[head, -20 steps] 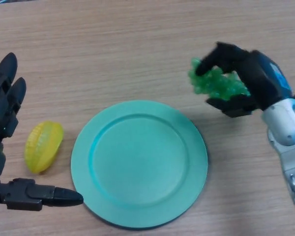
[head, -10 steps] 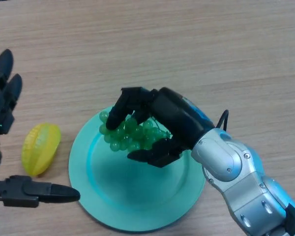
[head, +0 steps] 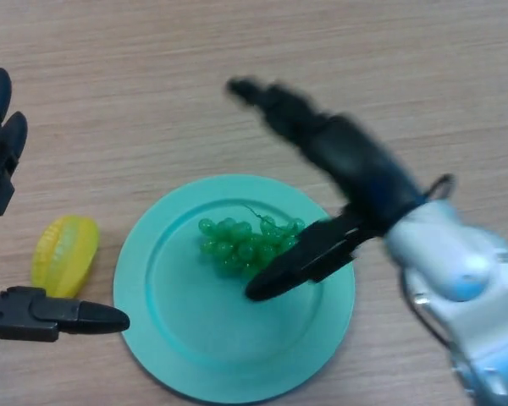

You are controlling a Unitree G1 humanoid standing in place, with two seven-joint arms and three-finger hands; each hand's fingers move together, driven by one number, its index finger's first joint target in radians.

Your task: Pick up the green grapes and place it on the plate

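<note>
1. The green grapes (head: 247, 244) lie on the teal plate (head: 178, 355), a little above its middle
2. The right hand (head: 349, 169) hovers over the plate's right side with fingers spread straight, holding nothing; its thumb (head: 296, 262) points down-left just beside the grapes
3. The left hand (head: 8, 245) sits left of the plate, fingers straight and apart, empty
4. A yellow starfruit (head: 64, 255) rests on the wooden table (head: 152, 85) between the left hand and the plate
</note>
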